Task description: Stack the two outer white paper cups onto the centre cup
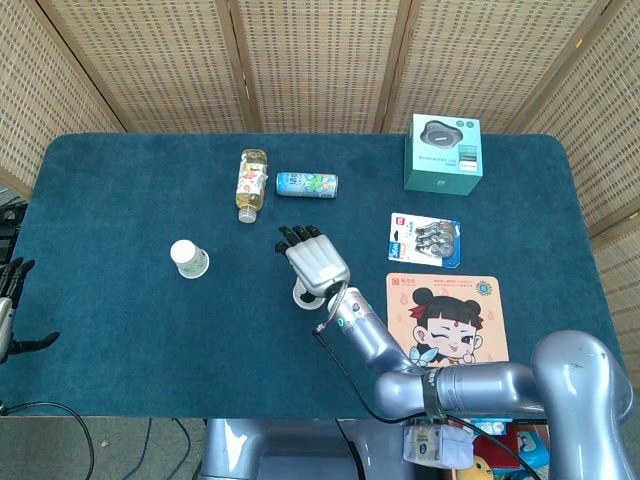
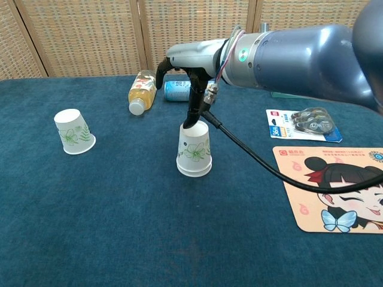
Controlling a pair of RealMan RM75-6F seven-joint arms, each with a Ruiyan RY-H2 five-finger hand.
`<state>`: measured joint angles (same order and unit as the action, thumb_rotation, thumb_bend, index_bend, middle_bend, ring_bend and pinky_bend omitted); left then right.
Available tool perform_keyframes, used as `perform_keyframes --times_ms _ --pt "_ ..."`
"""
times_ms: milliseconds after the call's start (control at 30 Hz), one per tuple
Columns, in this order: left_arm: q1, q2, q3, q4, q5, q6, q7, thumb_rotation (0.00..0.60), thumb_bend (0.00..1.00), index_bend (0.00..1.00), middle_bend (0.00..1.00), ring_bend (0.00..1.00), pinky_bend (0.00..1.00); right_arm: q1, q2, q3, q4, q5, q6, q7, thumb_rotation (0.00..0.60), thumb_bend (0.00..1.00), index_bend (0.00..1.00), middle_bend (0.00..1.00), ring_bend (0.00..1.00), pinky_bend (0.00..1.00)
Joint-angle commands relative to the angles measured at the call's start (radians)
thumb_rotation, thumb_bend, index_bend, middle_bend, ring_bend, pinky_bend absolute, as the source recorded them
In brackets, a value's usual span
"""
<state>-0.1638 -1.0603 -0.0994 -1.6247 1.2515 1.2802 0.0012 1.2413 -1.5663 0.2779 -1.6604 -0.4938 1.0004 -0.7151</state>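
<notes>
- Head view: the right hand (image 1: 316, 262) hovers over the stacked cups (image 1: 302, 294) near the middle of the table (image 1: 110, 190), fingers (image 1: 300, 235) spread and stretched toward the far edge, holding nothing; only the rim of the stack shows below the palm.
- Head view: the remaining outer cup (image 1: 188, 258) stands upside down, well apart to the left of the stack.
- Head view: the left hand (image 1: 12, 300) shows at the left frame edge, off the table, dark fingers apart and empty.
- Head view: a bottle (image 1: 251, 184) and a can (image 1: 306, 184) lie side by side behind the stack; a teal box (image 1: 443, 152), a blister pack (image 1: 424, 240) and a cartoon mat (image 1: 446, 318) sit to the right.
- Chest view: the right hand (image 2: 191, 84) is above the stacked cups (image 2: 194, 150), one dark fingertip (image 2: 189, 123) at or just over the top cup's upturned base; whether it touches cannot be told. The other fingers are spread, clamped on nothing.
- Chest view: two cups are nested upside down, the lower one's rim showing beneath the upper.
- Chest view: the remaining outer cup (image 2: 73, 131) stands inverted, well to the left of the stack.
</notes>
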Motion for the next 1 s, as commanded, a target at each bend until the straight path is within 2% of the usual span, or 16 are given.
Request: perform_keyframes --times_ms 33,200,300,367,433,567,667,733,867,1000 --pt "0.001 0.001 0.001 0.0 0.0 0.0 0.0 0.6 0.04 0.0 0.0 0.0 0.0 -0.004 0.0 -0.002 -0.001 -0.016 0.003 0.007 0.6 0.0 0.19 0.03 0.0 0.01" --pt "0.0 0.0 0.001 0.003 -0.003 -0.002 -0.001 0.6 0.04 0.0 0.0 0.0 0.0 -0.017 0.024 -0.008 -0.026 -0.035 0.015 0.016 0.6 0.0 0.19 0.01 0.0 0.0" --pt "-0.002 -0.003 0.001 0.009 -0.007 -0.01 -0.002 0.6 0.04 0.0 0.0 0.0 0.0 -0.058 0.077 -0.029 -0.077 -0.09 0.036 0.041 0.6 0.0 0.19 0.01 0.0 0.0" --pt "-0.005 -0.006 0.0 0.016 -0.011 -0.016 -0.004 0.6 0.04 0.0 0.0 0.0 0.0 -0.109 0.129 -0.061 -0.119 -0.167 0.06 0.077 0.6 0.0 0.19 0.0 0.0 0.0" --pt "-0.009 -0.01 -0.001 0.025 -0.015 -0.023 -0.005 0.6 0.04 0.0 0.0 0.0 0.0 -0.178 0.188 -0.113 -0.151 -0.296 0.096 0.129 0.6 0.0 0.19 0.0 0.0 0.0" --pt "-0.021 -0.025 -0.008 0.047 -0.026 -0.037 0.0 0.6 0.04 0.0 0.0 0.0 0.0 -0.356 0.312 -0.263 -0.151 -0.616 0.228 0.279 0.6 0.0 0.1 0.0 0.0 0.0" --pt "-0.041 -0.04 -0.02 0.071 -0.039 -0.057 0.012 0.6 0.05 0.0 0.0 0.0 0.0 -0.484 0.374 -0.36 -0.086 -0.812 0.358 0.404 0.6 0.0 0.02 0.0 0.0 0.0" --pt "-0.055 -0.046 -0.027 0.083 -0.047 -0.073 0.021 0.6 0.05 0.0 0.0 0.0 0.0 -0.562 0.388 -0.408 -0.014 -0.898 0.451 0.458 0.6 0.0 0.0 0.0 0.0 0.0" --pt "-0.091 -0.055 -0.045 0.106 -0.055 -0.101 0.048 0.6 0.05 0.0 0.0 0.0 0.0 -0.685 0.384 -0.446 0.107 -0.963 0.575 0.549 0.6 0.0 0.0 0.0 0.0 0.0" --pt "-0.147 -0.07 -0.065 0.143 -0.039 -0.149 0.053 0.6 0.05 0.0 0.0 0.0 0.0 -0.777 0.35 -0.443 0.19 -0.986 0.665 0.606 0.6 0.0 0.0 0.0 0.0 0.0"
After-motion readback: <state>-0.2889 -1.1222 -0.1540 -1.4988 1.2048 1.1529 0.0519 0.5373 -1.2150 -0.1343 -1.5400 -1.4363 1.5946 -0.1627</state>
